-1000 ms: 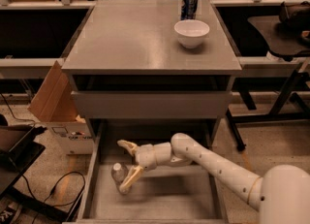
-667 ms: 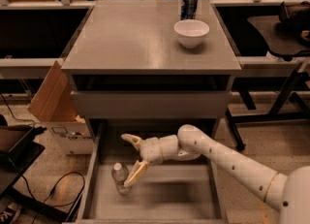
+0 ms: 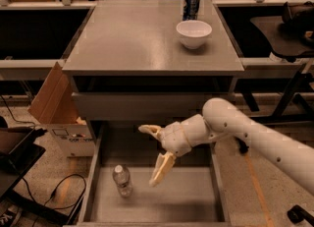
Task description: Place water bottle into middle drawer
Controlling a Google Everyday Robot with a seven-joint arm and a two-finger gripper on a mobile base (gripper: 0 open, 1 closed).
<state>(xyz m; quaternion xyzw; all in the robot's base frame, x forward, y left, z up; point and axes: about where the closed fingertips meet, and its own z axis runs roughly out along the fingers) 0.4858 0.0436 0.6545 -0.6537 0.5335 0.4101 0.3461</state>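
The water bottle (image 3: 122, 180), small and clear with a pale cap, stands upright on the floor of the pulled-out grey middle drawer (image 3: 167, 200), near its left wall. My gripper (image 3: 153, 155) hangs over the drawer, to the right of the bottle and above it, apart from it. Its two pale fingers are spread wide, one pointing left at the drawer's back, the other (image 3: 161, 170) pointing down. It holds nothing.
A white bowl (image 3: 194, 33) and a blue soda can (image 3: 191, 4) stand at the back right of the cabinet top (image 3: 132, 39). A closed drawer front (image 3: 137, 105) lies above the open drawer. A cardboard box (image 3: 54, 108) and cables sit on the floor at left.
My gripper has risen and drawn back to the right, away from the bottle. The bottle stays standing in the drawer where it was.
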